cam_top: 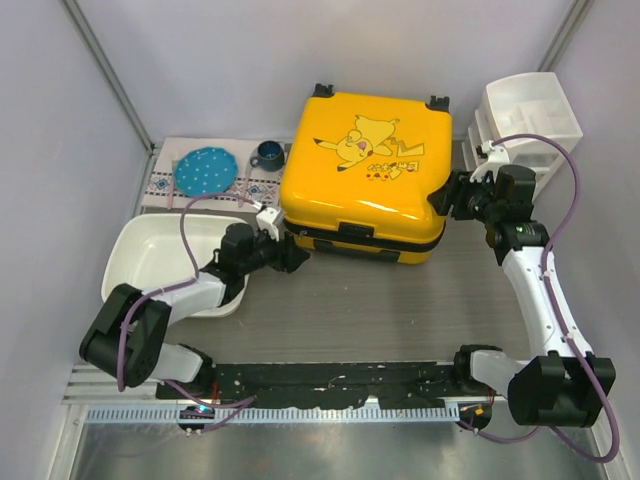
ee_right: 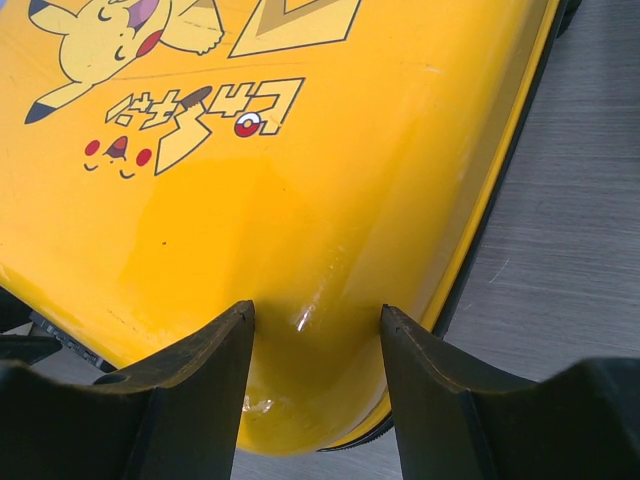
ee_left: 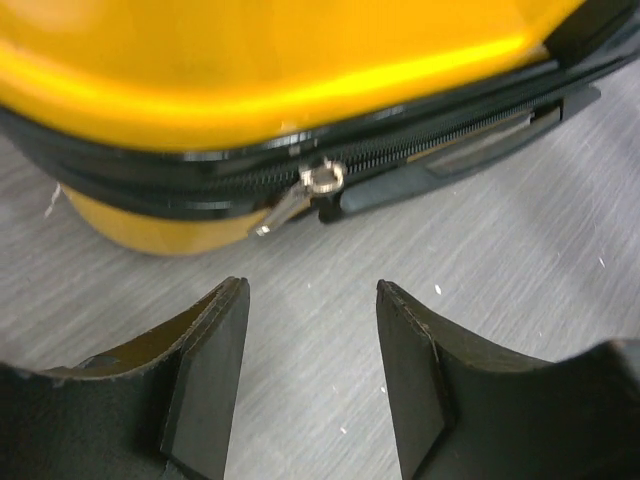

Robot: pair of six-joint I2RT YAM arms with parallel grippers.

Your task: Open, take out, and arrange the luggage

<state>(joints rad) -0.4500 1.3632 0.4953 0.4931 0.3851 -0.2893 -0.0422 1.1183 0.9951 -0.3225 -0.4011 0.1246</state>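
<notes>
The luggage point(cam_top: 365, 170), a yellow hard-shell suitcase with a Pikachu print, lies flat and zipped shut in the middle of the table. My left gripper point(cam_top: 288, 252) is at its front left corner, open, with only bare table between its fingers point(ee_left: 312, 285). Just ahead of it, a silver zipper pull point(ee_left: 318, 181) hangs on the black zipper band point(ee_left: 440, 140). My right gripper point(cam_top: 447, 196) is at the front right corner. Its fingertips straddle the rounded yellow corner of the lid point(ee_right: 315, 308), closed against it.
A white tray point(cam_top: 140, 250) sits left of the suitcase, under my left arm. Behind it, a patterned mat point(cam_top: 160, 188) holds a teal plate point(cam_top: 207, 170) and a dark blue cup point(cam_top: 268, 154). A white drawer unit point(cam_top: 525, 120) stands at the back right.
</notes>
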